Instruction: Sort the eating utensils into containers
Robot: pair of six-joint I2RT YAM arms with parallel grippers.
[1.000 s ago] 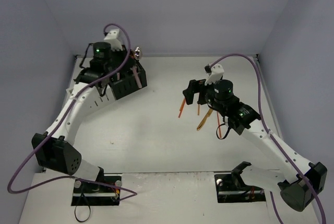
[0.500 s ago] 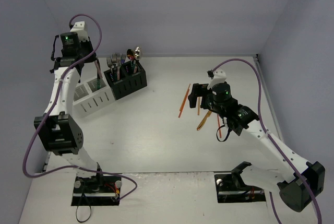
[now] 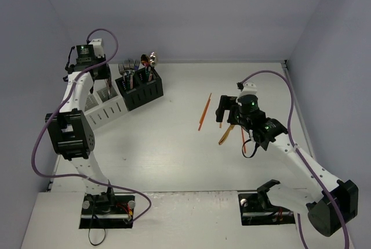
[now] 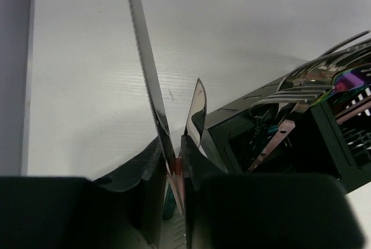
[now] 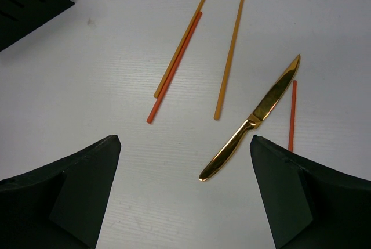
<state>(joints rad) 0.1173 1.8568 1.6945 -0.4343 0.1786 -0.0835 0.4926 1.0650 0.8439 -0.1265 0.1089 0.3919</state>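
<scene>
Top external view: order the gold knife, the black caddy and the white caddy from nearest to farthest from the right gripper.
1. Gold knife: lies on the table just on the near side of the right gripper.
2. Black caddy: well off to the left, toward the back wall.
3. White caddy: farther left still, next to the black one.

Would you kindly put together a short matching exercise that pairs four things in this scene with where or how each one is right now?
Things:
1. forks
2. silver knives
3. gold knife
4. right gripper

Places or states:
a. lying flat on the table
b. open, holding nothing
c. standing in the black caddy
d. pinched in the left gripper

Pairs: 1-c, 2-d, 3-a, 4-b
</scene>
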